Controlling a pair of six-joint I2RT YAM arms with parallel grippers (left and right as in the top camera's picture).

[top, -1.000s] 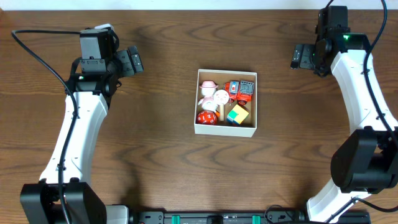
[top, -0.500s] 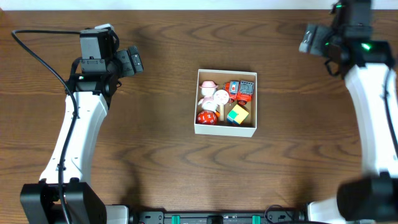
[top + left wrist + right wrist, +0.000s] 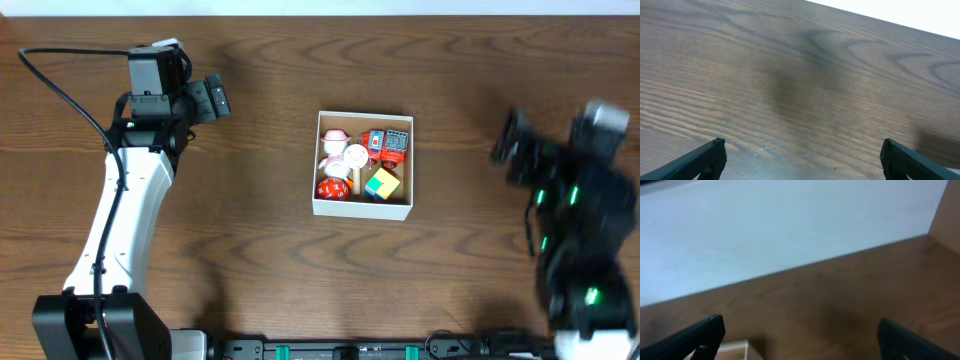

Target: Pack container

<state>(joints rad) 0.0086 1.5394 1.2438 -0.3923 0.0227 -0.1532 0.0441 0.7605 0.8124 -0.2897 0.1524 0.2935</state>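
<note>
The container (image 3: 362, 208), a shallow white cardboard box with a brown inside, sits at the table's middle and holds several small toys, among them a yellow cube (image 3: 383, 184) and a red ball (image 3: 331, 189). My left gripper (image 3: 212, 98) is open and empty at the far left, over bare wood (image 3: 800, 159). My right gripper (image 3: 508, 142) is blurred at the right, well clear of the container, open and empty (image 3: 800, 335). A white corner of the container (image 3: 737, 349) shows at the bottom of the right wrist view.
The dark wood table (image 3: 260, 260) surrounds the container. A black cable (image 3: 60, 80) loops from the left arm at the far left. The table's far edge and a pale wall (image 3: 790, 225) show in the right wrist view.
My right arm has swung from the far right corner toward the front right and is blurred in motion. The left arm and the container have not moved.
</note>
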